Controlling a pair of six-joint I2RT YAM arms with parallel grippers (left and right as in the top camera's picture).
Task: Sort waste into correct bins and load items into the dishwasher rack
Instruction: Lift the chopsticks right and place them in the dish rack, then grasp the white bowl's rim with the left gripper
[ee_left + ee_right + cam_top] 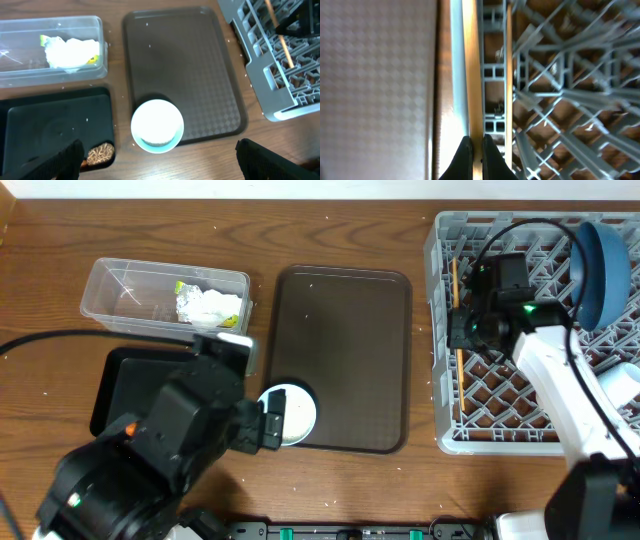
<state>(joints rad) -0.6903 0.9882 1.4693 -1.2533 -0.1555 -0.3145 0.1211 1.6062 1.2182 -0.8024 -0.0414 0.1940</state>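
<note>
Nearing the end, you are pinching a chopstick in your closed right hand over the rack's left wall, your wide-open left hand hovering empty above the unracked white bowl, the napkin lying binned.

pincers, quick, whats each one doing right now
left pincer: open, holding nothing
right pincer: closed on a wooden chopstick at the rack edge

Blue plate in grey rack
</note>
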